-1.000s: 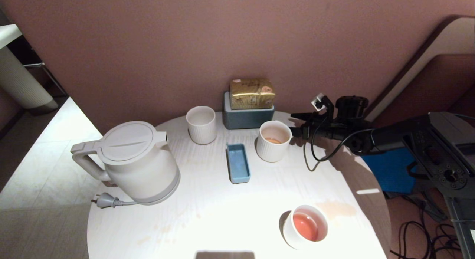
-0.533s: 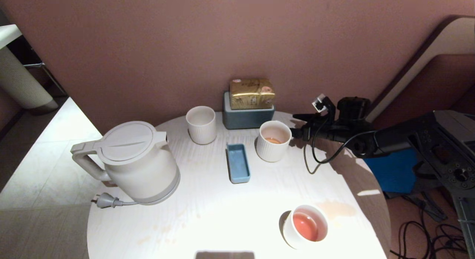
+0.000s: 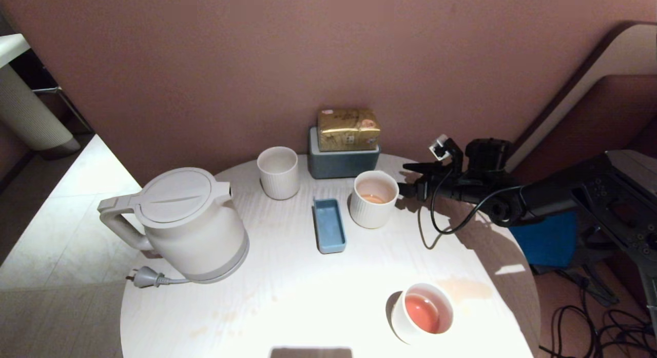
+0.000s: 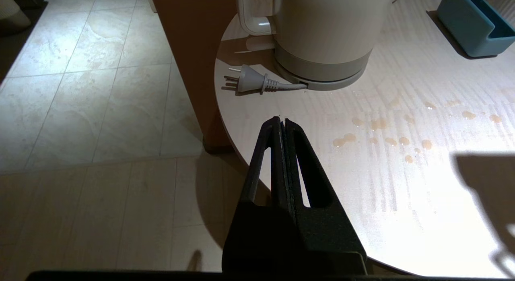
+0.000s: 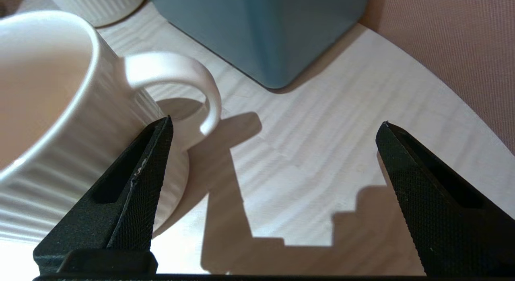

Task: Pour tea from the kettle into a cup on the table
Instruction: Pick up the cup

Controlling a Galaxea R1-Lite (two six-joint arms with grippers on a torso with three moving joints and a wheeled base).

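The cream-white kettle [image 3: 187,222] stands at the left of the round white table [image 3: 287,296], lid on, handle toward the left edge; it shows again as the kettle [image 4: 326,27] in the left wrist view. The ribbed cup [image 3: 373,203] stands right of centre with a little pale orange tea [image 3: 373,198] in it. My right gripper [image 3: 411,179] is open, level with the cup's right side. One finger [image 5: 136,180] lies against the cup [image 5: 60,124] beside its loop handle [image 5: 181,71]; nothing is between the fingers of that gripper [image 5: 277,122]. My left gripper [image 4: 281,120] is shut and empty, off the table's near-left edge.
A ribbed tumbler [image 3: 278,172], a blue box [image 3: 341,160] with a gold packet [image 3: 349,128], and a small blue tray [image 3: 328,225] stand mid-table. A smooth cup [image 3: 422,313] of pink tea sits front right. The kettle's plug [image 4: 249,79] and spilled drops [image 4: 382,141] lie near the left edge.
My right gripper has shifted slightly left and nearer. The cup has slid a little left and toward me with it. The left arm has not moved.
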